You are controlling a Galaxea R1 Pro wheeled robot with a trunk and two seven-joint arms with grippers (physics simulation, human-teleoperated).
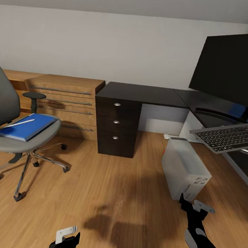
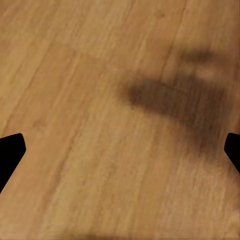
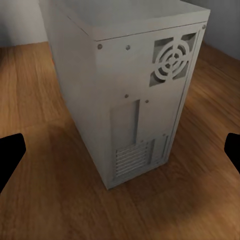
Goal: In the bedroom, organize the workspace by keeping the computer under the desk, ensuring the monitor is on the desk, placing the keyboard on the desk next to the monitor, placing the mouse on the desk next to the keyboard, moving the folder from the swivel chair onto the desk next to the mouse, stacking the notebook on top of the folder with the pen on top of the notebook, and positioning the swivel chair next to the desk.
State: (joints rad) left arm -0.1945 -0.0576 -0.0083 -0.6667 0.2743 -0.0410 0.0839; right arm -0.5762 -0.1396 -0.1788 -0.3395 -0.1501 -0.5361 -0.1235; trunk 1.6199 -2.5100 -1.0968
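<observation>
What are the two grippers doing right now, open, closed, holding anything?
Left gripper: open, holding nothing, over bare wooden floor.
Right gripper: open, holding nothing, pointed at the computer.

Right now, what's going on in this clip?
The robot stands in a bedroom, facing a black desk; nothing is held. Both grippers hang low and open: the left gripper over bare wood floor, the right gripper just short of the grey computer, which stands on the floor in front of the desk. The monitor and keyboard are at the right. The blue folder, with a pen on it, lies on the swivel chair.
</observation>
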